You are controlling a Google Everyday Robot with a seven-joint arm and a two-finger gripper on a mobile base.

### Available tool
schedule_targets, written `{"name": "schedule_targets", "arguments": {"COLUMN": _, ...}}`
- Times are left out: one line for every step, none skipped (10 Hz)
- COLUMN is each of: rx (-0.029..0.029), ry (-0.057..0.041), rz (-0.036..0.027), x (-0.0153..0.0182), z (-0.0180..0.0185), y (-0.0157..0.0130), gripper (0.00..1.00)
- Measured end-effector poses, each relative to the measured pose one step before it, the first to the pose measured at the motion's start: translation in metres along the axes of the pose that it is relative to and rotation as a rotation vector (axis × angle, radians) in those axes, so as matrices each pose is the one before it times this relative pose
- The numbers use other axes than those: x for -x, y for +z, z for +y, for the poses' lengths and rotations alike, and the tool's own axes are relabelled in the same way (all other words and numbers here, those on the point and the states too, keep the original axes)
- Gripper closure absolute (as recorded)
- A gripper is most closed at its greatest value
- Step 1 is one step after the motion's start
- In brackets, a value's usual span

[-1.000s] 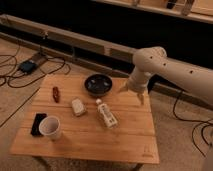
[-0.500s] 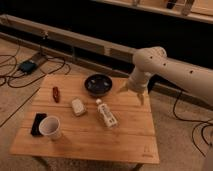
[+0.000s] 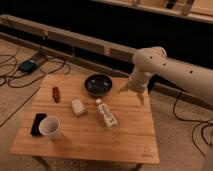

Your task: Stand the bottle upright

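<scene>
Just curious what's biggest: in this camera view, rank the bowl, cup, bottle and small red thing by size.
1. bowl
2. cup and lying bottle: too alike to rank, cup nearer
3. red thing
The open gripper hangs beside the bowl.

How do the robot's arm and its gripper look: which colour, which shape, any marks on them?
The arm is creamy white, made of thick rounded tubular segments with bulging joints. A few small dark dots mark its shell. No cable shows on it. The gripper, above the far right part of the wooden table beside the dark bowl, has the same pale colour and two short tapered fingers.
</scene>
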Motion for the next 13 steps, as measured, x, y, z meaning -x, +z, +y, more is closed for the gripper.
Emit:
{"name": "schedule_targets", "arguments": {"rx": 0.00001, "ry": 0.00003, "rz": -0.00001, "x": 0.00000, "z": -0.00001, "y": -0.00001, "gripper": 0.20}}
{"name": "schedule_targets", "arguments": {"rx": -0.00013, "ry": 0.00006, "rz": 0.00039, "x": -0.00002, "z": -0.00006, "y": 0.00024, "gripper": 0.20}}
{"name": "schedule_targets", "arguments": {"rx": 0.00012, "ry": 0.00004, "rz": -0.00014, "x": 0.00004, "z": 0.00004, "y": -0.00006, "gripper": 0.20}}
{"name": "schedule_targets", "arguments": {"rx": -0.00003, "ry": -0.00001, "rz": 0.00008, "x": -0.00003, "z": 0.00000, "y": 0.00002, "gripper": 0.20}}
{"name": "schedule_targets", "arguments": {"rx": 0.00000, "ry": 0.00003, "rz": 0.00000, "x": 0.00000, "z": 0.00000, "y": 0.00000, "gripper": 0.20}}
{"name": "schedule_targets", "arguments": {"rx": 0.00003, "ry": -0.00014, "rz": 0.00000, "x": 0.00001, "z": 0.00002, "y": -0.00001, "gripper": 0.20}}
{"name": "schedule_targets", "arguments": {"rx": 0.00007, "ry": -0.00020, "rz": 0.00021, "x": -0.00002, "z": 0.00014, "y": -0.00001, "gripper": 0.20}}
{"name": "schedule_targets", "arguments": {"rx": -0.00729, "ry": -0.01840, "rz": 0.00034, "x": -0.00129, "z": 0.00015, "y": 0.00039, "gripper": 0.20}}
{"name": "schedule_targets", "arguments": {"rx": -0.01300, "ry": -0.04987, "rz": 0.00433, "x": -0.00447, "z": 0.00560, "y": 0.00118, "gripper": 0.20}}
{"name": "schedule_targets", "arguments": {"rx": -0.01407, "ry": -0.03945, "rz": 0.00772, "x": -0.00402, "z": 0.00312, "y": 0.00163, "gripper": 0.20}}
{"name": "schedule_targets", "arguments": {"rx": -0.01763, "ry": -0.06771, "rz": 0.01448, "x": -0.00652, "z": 0.00836, "y": 0.00361, "gripper": 0.20}}
{"name": "schedule_targets", "arguments": {"rx": -0.00811, "ry": -0.06700, "rz": 0.01679, "x": -0.00555, "z": 0.01090, "y": 0.00500, "gripper": 0.20}}
{"name": "schedule_targets", "arguments": {"rx": -0.00268, "ry": -0.03896, "rz": 0.01410, "x": -0.00328, "z": 0.00631, "y": 0.00293, "gripper": 0.20}}
